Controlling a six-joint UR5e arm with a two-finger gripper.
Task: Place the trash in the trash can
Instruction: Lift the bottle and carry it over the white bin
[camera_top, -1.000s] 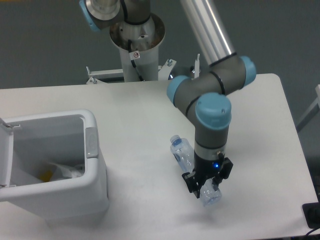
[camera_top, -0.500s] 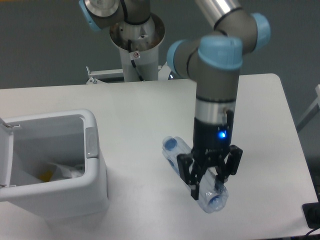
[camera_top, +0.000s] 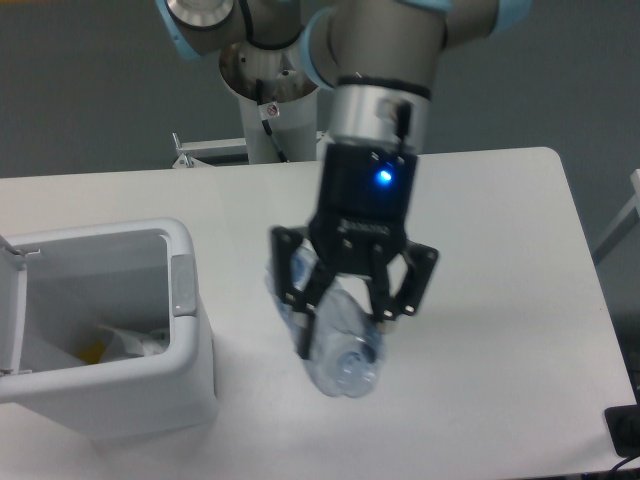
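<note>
No brand or label can be read: there is pale lettering on the black gripper (camera_top: 347, 318) body, too small and blurred to make out, and a blue light glows above it.

The gripper hangs from a silver and black wrist, with dull grey arm links and light blue joint caps above. Its two black fingers (camera_top: 297, 300) are clamped on the bottle (camera_top: 335, 345), one on each side of the crushed body. The bottle is clear, bluish plastic, dented and wrinkled, held above the table (camera_top: 500, 250) with one round end pointing toward the camera and the other end running up and back between the fingers. It is to the right of the bin (camera_top: 110, 330), near it but apart, and not over the opening.

The bin is white plastic, rectangular with rounded corners and thick smooth walls. A grey latch tab (camera_top: 183, 285) sits on its right rim. The white lid (camera_top: 10, 300) stands open at the left edge. Inside the bin lie crumpled whitish scraps (camera_top: 130, 342) and something yellow (camera_top: 92, 351); what they are cannot be told.

The table is flat, matt white, with a rounded far right corner. Behind it the arm's silver base column (camera_top: 270, 90) rises on a metal mount.
</note>
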